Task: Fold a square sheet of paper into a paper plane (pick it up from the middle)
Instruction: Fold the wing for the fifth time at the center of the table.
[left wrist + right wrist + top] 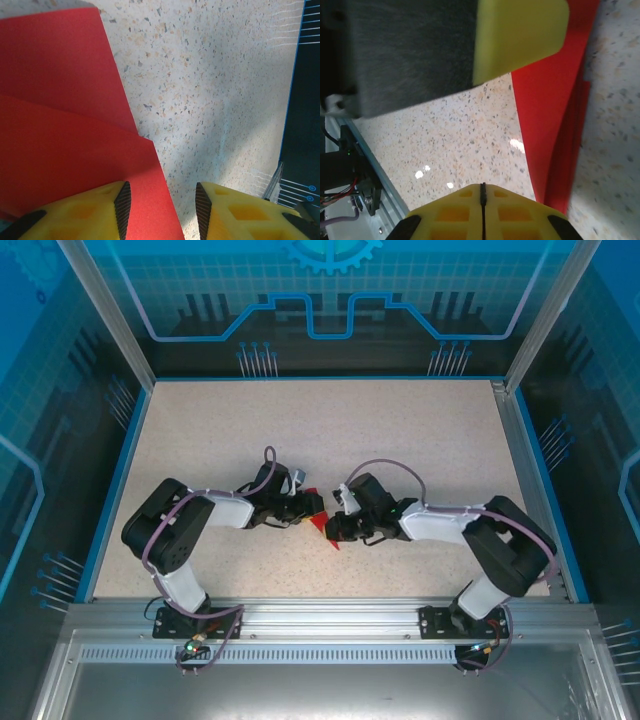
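- We find the far half of the table (330, 430) open for passage.
- At the centre, the left gripper (303, 510) and right gripper (337, 529) crowd the red paper (318, 522), leaving little room between them.
- Blue side rails (119, 480) bound the table.

no readable text, labels or numbers anywhere

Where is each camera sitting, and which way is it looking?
Top external: up high, looking down at the table, left arm, right arm and red paper.
Left wrist: on the left arm, looking down past the left gripper, jaws apart, at the paper.
Right wrist: on the right arm, looking past the shut right gripper at the paper.
Both wrist views share the paper.
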You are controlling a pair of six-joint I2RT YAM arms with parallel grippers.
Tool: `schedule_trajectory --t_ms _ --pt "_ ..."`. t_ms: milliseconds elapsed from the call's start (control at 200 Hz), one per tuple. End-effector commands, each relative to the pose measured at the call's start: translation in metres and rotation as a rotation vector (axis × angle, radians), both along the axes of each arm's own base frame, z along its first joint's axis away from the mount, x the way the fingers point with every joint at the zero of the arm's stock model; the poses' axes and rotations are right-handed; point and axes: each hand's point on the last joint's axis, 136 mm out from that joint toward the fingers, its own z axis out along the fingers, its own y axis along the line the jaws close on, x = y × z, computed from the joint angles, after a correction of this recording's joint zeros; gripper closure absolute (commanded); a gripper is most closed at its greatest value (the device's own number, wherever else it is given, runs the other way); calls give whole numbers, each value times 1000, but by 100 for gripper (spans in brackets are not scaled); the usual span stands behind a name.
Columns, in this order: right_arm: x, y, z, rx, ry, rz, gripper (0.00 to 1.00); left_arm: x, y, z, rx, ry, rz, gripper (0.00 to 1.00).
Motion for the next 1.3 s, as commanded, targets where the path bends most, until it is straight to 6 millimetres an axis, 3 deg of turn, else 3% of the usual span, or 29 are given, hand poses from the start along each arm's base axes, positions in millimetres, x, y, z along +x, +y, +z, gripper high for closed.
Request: schedule_trajectory --t_ms 0,90,255,375,735,835,1000,1080,1160,1295 --pt "8 17 1 43 6 9 94 -6 6 -19 67 39 0 57" --pt "8 16 -9 25 20 8 94 -6 6 -17 65 37 0 57" --pt "-5 -15 -54 -120 100 -22 94 -5 7 -17 71 36 1 57" --pt "-19 -29 -69 -146 146 -34 94 -5 7 -18 76 38 3 57" --pt "-24 -26 -30 -86 94 5 90 -5 9 -21 88 46 6 57" --pt "-30 -35 -38 -122 110 1 90 -6 9 -22 88 49 6 57" --pt "-45 -53 -67 -231 183 0 90 -5 9 -23 87 50 7 57" --pt "-47 -58 -70 -258 189 -4 90 -7 9 -23 88 52 5 58" --pt "-42 -52 -56 -219 154 2 90 -6 9 -22 87 49 4 57" --pt "-24 -33 -13 -112 41 10 90 -6 9 -20 85 43 3 57"
